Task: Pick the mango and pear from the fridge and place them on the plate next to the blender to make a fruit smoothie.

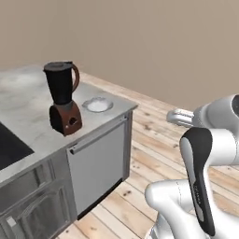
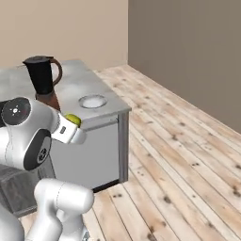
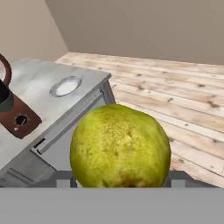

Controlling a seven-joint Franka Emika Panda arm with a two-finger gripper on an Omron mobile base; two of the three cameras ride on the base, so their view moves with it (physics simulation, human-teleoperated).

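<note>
- Evenly and softly lit throughout; no single visible lamp, no hard glare.
- Rendered look everywhere: flat shading, slightly soft, low-resolution edges.
- Grey counter point(image 1: 28, 100) bright and washed on top, with only a faint darker patch under the blender point(image 1: 63, 98) toward 7 o'clock.
- Far wall in the right base view dimmer and browner than the beige wall at 11 o'clock.
- Wooden floor point(image 2: 188, 155) sharp enough for plank seams and knots.
- Yellow-green fruit point(image 3: 120, 146) close up in the hand view, mottled skin fairly crisp, darker along its lower edge at 6 o'clock.
- No noticeable bending at picture edges.
</note>
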